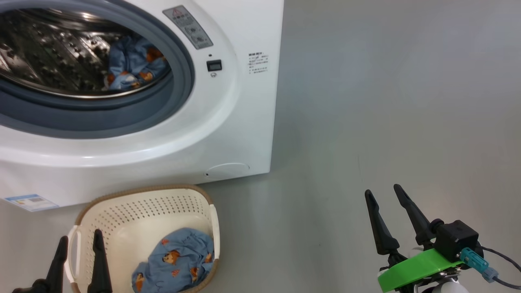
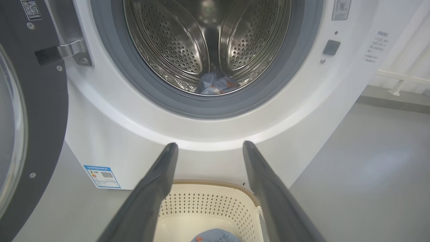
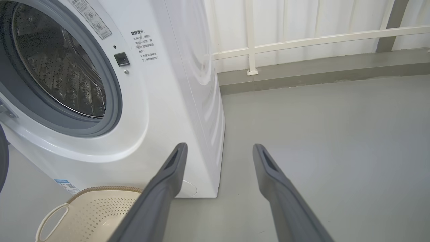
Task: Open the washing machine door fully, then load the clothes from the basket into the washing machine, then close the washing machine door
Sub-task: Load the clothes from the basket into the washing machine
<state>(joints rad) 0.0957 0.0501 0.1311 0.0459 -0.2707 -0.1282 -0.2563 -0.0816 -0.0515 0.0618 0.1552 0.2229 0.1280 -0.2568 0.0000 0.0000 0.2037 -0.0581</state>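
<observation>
The white washing machine (image 1: 228,122) stands with its mouth uncovered; its black-framed door (image 2: 30,134) is swung out to the left in the left wrist view. One light blue bear-print garment (image 1: 132,65) lies in the steel drum (image 2: 205,43). Another bear-print garment (image 1: 175,260) lies in the cream basket (image 1: 142,211) on the floor before the machine. My left gripper (image 1: 79,240) is open and empty at the basket's left handle, hanging over the basket in the left wrist view (image 2: 210,146). My right gripper (image 1: 384,191) is open and empty over bare floor to the right.
Grey floor (image 1: 386,101) stretches to the right of the machine. A white railing (image 3: 302,37) on a low kerb runs behind it. A blue label sticker (image 1: 30,201) sits at the machine's lower left, a round flap (image 1: 228,169) at its lower right.
</observation>
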